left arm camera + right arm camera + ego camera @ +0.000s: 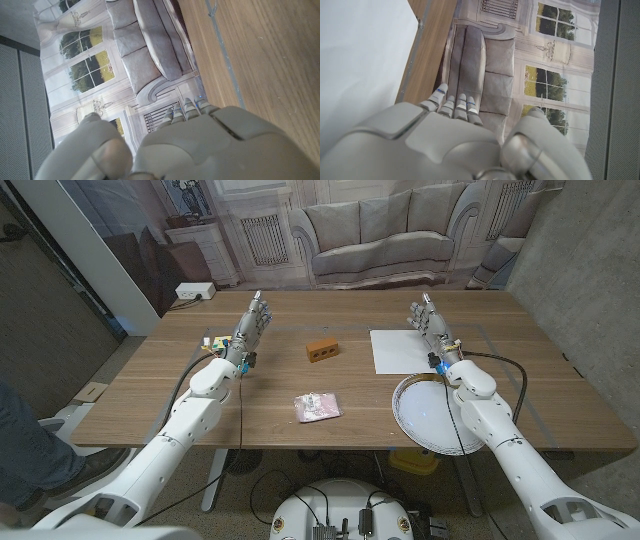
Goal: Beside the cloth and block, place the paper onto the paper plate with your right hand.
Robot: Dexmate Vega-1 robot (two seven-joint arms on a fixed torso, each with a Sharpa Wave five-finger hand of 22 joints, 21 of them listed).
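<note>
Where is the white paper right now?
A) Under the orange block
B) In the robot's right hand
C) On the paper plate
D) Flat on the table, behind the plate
D: the paper lies flat on the table, just behind the paper plate, and the right hand stands at its edge with fingers apart, holding nothing.

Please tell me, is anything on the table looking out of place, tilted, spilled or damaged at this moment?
Little stands out. The paper plate juts a little over the table's near edge, the one odd point. The paper lies flat, the block and crumpled cloth sit apart. Both hands, left and right, hold nothing.
</note>
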